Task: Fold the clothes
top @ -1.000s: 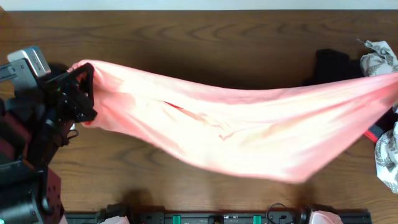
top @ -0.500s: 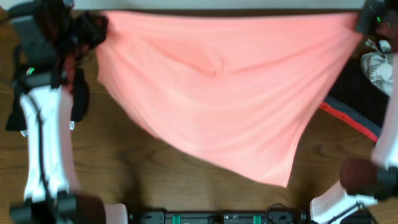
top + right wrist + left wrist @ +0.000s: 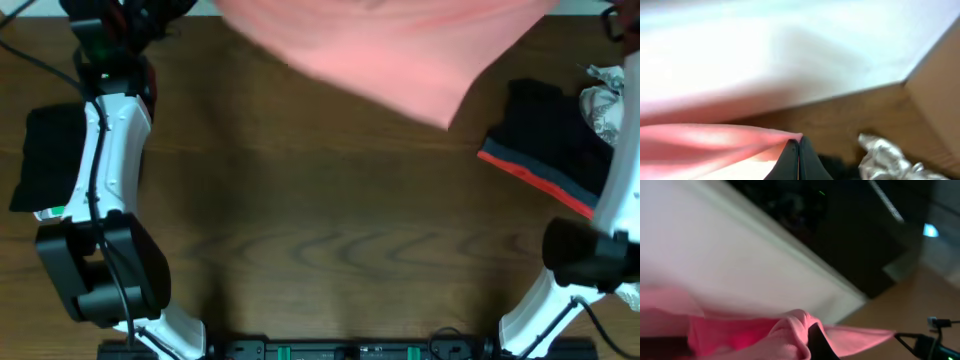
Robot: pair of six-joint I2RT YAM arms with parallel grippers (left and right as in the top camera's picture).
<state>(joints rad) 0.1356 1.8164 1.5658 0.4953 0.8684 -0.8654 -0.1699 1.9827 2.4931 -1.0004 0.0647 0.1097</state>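
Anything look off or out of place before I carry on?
Nothing is spilled or damaged. The shirt appears lifted, stretched between the left gripper and right gripper at the table's far edge. Its lower edge hangs lopsided, deepest right of centre. A dark garment lies rumpled at the right.

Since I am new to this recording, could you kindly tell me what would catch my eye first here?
The big salmon-pink T-shirt stands out first, stretched and blurred across the far edge of the wooden table. The left gripper and the right gripper each pinch one end of it. On the table's right side lies a dark garment with a red stripe.
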